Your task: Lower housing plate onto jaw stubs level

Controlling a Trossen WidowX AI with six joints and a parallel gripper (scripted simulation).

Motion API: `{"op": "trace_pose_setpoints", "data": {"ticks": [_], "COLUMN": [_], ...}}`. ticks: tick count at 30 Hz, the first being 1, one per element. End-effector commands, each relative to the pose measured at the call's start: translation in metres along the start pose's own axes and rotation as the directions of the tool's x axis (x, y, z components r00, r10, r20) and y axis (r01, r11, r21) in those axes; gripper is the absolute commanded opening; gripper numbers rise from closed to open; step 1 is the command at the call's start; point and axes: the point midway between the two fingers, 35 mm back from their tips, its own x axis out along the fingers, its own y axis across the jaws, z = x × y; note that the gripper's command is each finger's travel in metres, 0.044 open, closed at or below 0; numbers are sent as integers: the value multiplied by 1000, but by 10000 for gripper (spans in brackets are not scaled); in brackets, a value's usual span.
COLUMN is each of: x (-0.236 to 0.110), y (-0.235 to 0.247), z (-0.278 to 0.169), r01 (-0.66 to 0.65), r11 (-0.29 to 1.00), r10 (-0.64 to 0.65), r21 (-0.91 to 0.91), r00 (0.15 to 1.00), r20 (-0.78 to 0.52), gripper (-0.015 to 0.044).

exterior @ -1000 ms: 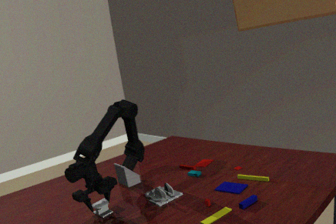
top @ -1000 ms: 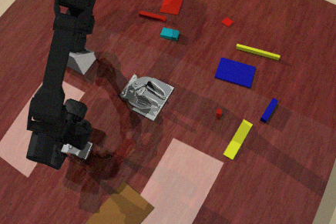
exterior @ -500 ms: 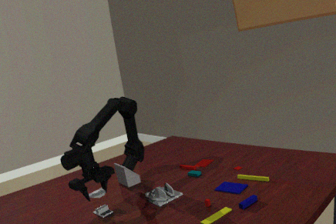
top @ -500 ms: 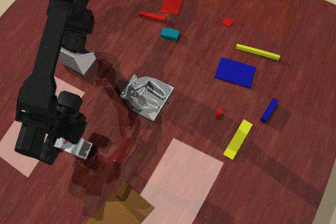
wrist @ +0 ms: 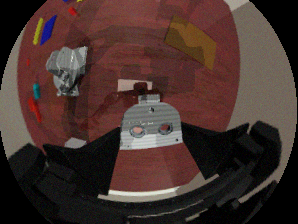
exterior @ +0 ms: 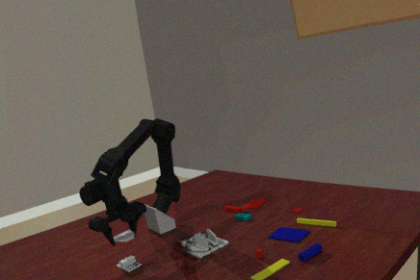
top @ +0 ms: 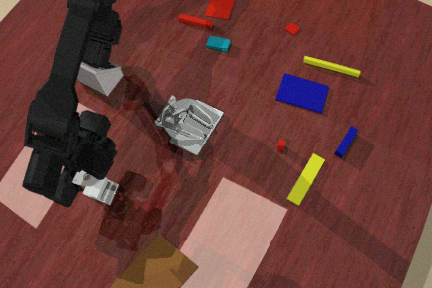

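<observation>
My gripper is shut on the light grey housing plate, with a finger at each side; its two round holes show in the wrist view. The plate is in the air above and behind a small white stand. In the top view the arm hides most of the plate and the fingers. The grey base plate lies on the table, well to the right of my gripper in the top and exterior views. The two grey jaws are on it. Their stubs are too small to tell.
A grey wedge stands near the arm's base. A teal block and red pieces lie behind the base plate. A blue slab and yellow bars lie to its right. A brown board lies in front.
</observation>
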Motion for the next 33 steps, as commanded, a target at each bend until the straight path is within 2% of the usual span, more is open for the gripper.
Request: {"op": "trace_pose_setpoints", "data": {"ticks": [1,33], "x": [-3,-12], "y": [11,103], "z": [8,60], "r01": [-1,5], "r11": [1000,996], "r10": [1,-5], "r21": [11,86], "r00": [1000,1000], "r20": [2,4], "gripper": [351,351]}}
